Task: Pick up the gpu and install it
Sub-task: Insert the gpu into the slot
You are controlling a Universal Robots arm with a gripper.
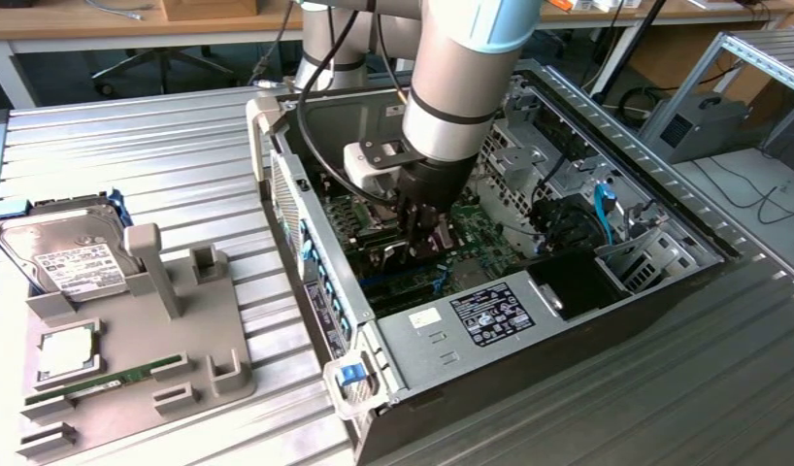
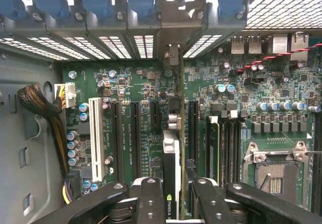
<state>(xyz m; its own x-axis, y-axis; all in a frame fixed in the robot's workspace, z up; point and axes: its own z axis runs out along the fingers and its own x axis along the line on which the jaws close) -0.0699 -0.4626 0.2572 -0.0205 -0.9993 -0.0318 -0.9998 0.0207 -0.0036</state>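
Inside the open computer case (image 1: 411, 335), the gpu (image 2: 171, 183) is held edge-on above the motherboard (image 2: 282, 113), clamped by the gripper (image 2: 173, 196).

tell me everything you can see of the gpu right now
The gpu is seen edge-on in the wrist view: a thin card with a silvery-white edge and a small green logo label near the pincer. It stands upright, perpendicular to the green motherboard, running between the expansion slots toward its silver bracket at the rear slot openings. The pincer's black fingers press on both sides of it. Whether it is fully seated cannot be told. In the exterior view it sits inside the open computer case, below the arm.
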